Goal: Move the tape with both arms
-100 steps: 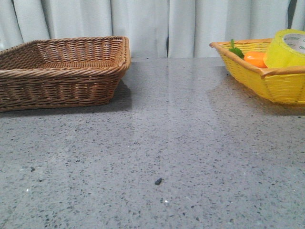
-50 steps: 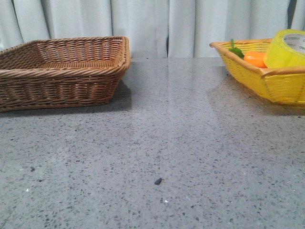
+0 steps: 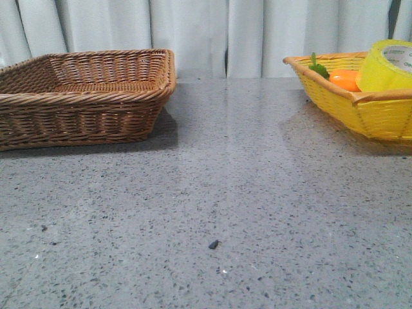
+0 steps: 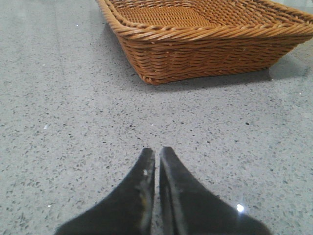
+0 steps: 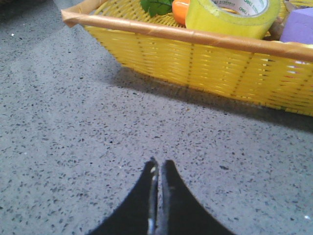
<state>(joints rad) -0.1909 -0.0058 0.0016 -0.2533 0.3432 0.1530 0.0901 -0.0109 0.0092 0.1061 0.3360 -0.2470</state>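
Note:
The tape [image 3: 389, 65], a wide yellow roll with a white core printed in green, leans in the yellow basket [image 3: 373, 116] at the far right of the front view. It also shows in the right wrist view [image 5: 230, 15], behind the basket's near rim [image 5: 195, 36]. My right gripper [image 5: 159, 164] is shut and empty, low over the table in front of that basket. My left gripper [image 4: 157, 152] is shut and empty, over the table in front of the brown wicker basket [image 4: 205, 44]. Neither gripper shows in the front view.
The brown wicker basket [image 3: 84, 96] stands at the back left. An orange carrot [image 3: 344, 80] with green leaves [image 3: 318, 67] lies beside the tape. A purple block [image 5: 298, 24] sits in the yellow basket. A small dark speck [image 3: 213, 244] lies on the grey table.

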